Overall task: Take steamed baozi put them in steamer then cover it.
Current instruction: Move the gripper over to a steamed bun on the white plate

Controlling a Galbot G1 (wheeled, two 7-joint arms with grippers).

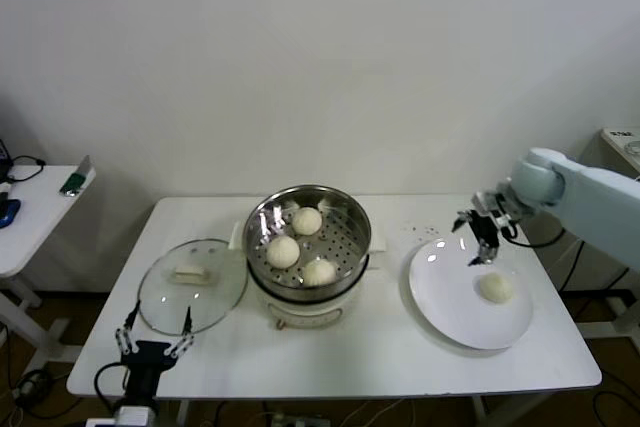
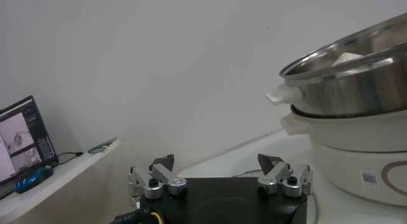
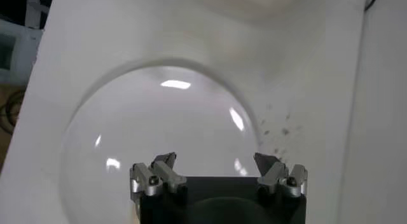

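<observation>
Claw time: your right claw (image 1: 482, 238), jaws wide and empty, hovers over the plate (image 1: 445, 309), so drop squarely onto the last baozi (image 1: 495, 288), squeeze gently, then carry it to the steamer (image 1: 345, 209).

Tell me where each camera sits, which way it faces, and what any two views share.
Head: high, looking down at table, steamer, plate; right gripper and left gripper show.
Left wrist: low at the table's front edge, facing the steamer's side; own open fingers show.
Right wrist: above, facing down on the plate; own open fingers show.
Shared: head and left wrist see the steamer.
</observation>
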